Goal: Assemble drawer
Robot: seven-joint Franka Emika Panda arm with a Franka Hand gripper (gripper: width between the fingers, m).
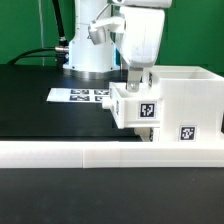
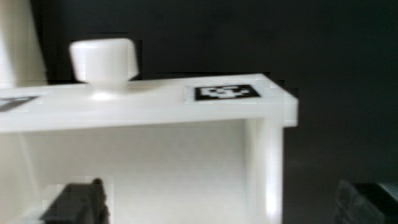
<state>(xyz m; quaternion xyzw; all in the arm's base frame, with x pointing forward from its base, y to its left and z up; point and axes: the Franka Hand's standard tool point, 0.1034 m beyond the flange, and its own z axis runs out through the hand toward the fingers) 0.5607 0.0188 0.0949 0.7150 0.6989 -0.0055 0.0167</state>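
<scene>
The white boxy housing of the drawer stands at the exterior view's right, with a tag on its front. A small white tray with a tag on its face juts out of the housing's side toward the exterior view's left. My gripper hangs straight over this tray, fingertips at its top edge. In the wrist view the tray fills the frame's lower left, with a round knob and a tag on its front wall. My gripper is open, its dark fingers wide apart, straddling the tray's side wall. A second tray is in view just below the first.
The long low white rail runs along the front of the black table. The marker board lies flat behind the tray, near the arm's white base. A green backdrop stands behind.
</scene>
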